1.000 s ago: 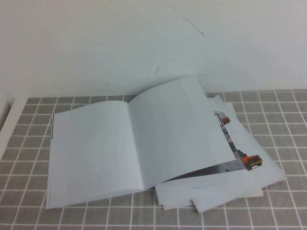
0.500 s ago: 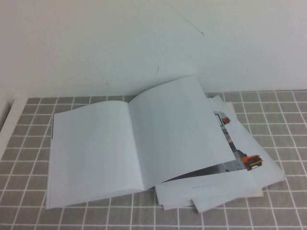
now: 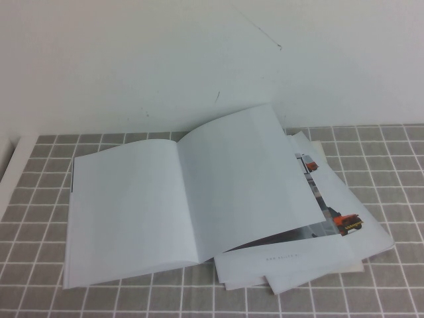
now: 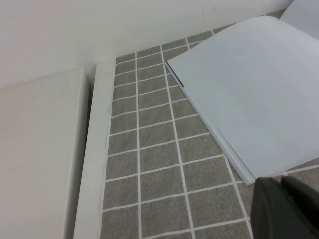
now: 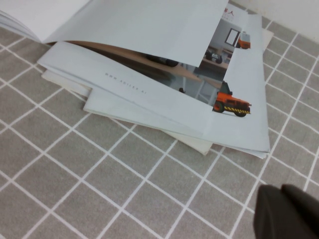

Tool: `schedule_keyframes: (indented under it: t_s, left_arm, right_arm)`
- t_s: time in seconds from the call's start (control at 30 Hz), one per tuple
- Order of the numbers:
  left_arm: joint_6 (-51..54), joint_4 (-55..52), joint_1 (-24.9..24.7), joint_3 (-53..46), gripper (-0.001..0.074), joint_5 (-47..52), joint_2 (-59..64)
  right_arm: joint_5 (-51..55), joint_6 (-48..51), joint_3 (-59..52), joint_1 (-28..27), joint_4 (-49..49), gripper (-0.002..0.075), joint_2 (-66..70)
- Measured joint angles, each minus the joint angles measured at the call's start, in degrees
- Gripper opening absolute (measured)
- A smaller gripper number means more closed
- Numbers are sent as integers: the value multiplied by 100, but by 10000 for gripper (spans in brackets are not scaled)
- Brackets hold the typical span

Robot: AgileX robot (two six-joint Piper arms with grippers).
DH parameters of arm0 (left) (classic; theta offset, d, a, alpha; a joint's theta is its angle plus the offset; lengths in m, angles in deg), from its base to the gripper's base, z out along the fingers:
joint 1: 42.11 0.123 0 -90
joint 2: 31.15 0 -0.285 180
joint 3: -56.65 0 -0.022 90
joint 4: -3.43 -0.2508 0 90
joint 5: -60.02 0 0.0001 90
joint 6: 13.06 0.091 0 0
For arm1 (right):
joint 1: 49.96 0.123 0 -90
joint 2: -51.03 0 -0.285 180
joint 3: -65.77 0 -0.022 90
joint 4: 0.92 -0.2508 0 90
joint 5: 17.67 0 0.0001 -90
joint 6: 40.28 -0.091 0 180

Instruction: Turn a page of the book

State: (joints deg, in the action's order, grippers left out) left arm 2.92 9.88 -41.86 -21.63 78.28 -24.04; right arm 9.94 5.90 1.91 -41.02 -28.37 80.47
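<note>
The book [image 3: 129, 212] lies open on the grey tiled table, both facing leaves blank white. Its right-hand page [image 3: 245, 175] arches up off the stack, its outer edge lifted. Neither gripper shows in the high view. In the left wrist view my left gripper [image 4: 281, 180] hangs shut and empty just off the book's [image 4: 249, 99] left near corner. In the right wrist view my right gripper [image 5: 281, 188] is shut and empty above bare tiles, well away from the lifted page [image 5: 149, 25].
Loose white sheets with an orange vehicle picture [image 3: 344, 224] lie under the book's right side and stick out at the right and the front [image 5: 229, 104]. A white ledge [image 4: 45, 149] borders the table on the left. A white wall stands behind.
</note>
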Motion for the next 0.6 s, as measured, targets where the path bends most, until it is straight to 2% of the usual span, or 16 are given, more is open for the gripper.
schedule_keyframes:
  t_s: [0.37,0.6]
  left_arm:
    - [0,0,0,0,-4,0,0]
    - [18,0,0,0,-4,0,-9]
  right_arm:
    - [-16,0,-4,0,1,-1,-22]
    - [-206,-27,-13,-182,361,-1,-960]
